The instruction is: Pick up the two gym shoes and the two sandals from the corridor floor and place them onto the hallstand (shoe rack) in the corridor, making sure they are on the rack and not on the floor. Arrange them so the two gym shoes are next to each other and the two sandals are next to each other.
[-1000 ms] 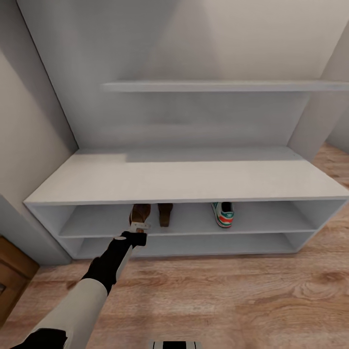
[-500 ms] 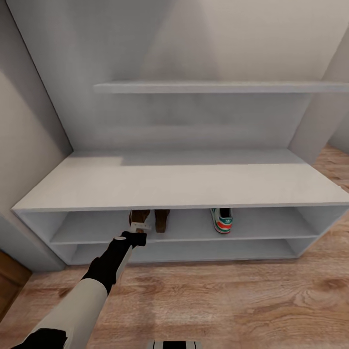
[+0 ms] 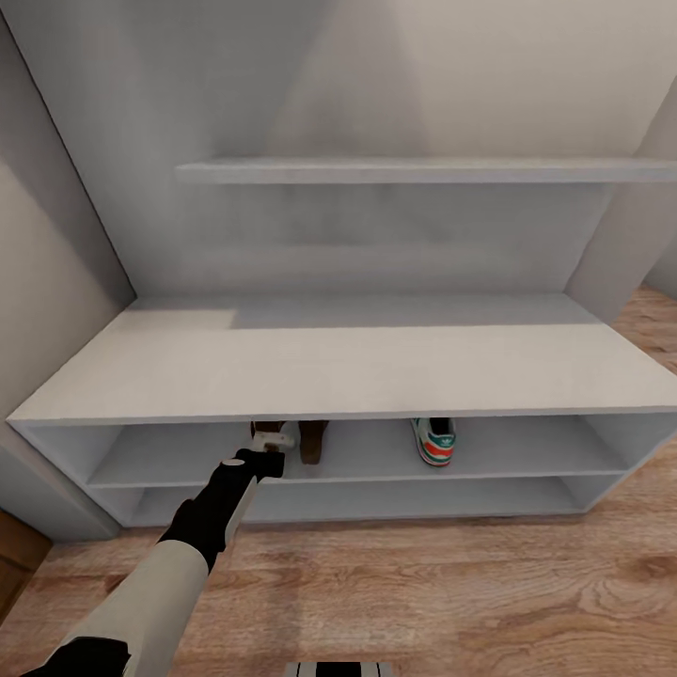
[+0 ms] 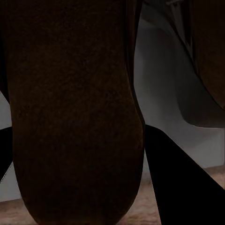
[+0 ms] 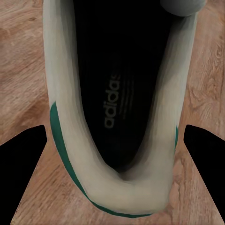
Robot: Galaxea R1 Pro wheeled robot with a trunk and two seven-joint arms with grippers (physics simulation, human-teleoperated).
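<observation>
On the upper open shelf of the pale grey hallstand (image 3: 357,371), the two dark brown sandals sit side by side, mostly hidden under the bench top. My left gripper (image 3: 271,440) reaches into that shelf and is shut on the left sandal (image 3: 264,430), whose dark sole (image 4: 75,93) lies between the black fingers (image 4: 183,187). The other sandal (image 3: 313,440) stands just right of it. Further right on the same shelf is one gym shoe (image 3: 433,440), heel outward. My right gripper (image 5: 115,154) is shut on the second gym shoe (image 5: 126,199), held above the wood floor (image 5: 23,56).
A long grey wall shelf (image 3: 423,170) hangs above the bench. The lower open shelf (image 3: 376,498) holds nothing. Wood plank floor (image 3: 451,583) spreads in front of the hallstand. A wall closes in at the left (image 3: 47,282), with a brown edge (image 3: 14,555) low beside it.
The whole head view has shifted: the hallstand now sits lower and wider in the picture, and its top hides more of the sandals. My left arm holds the same place in the picture.
</observation>
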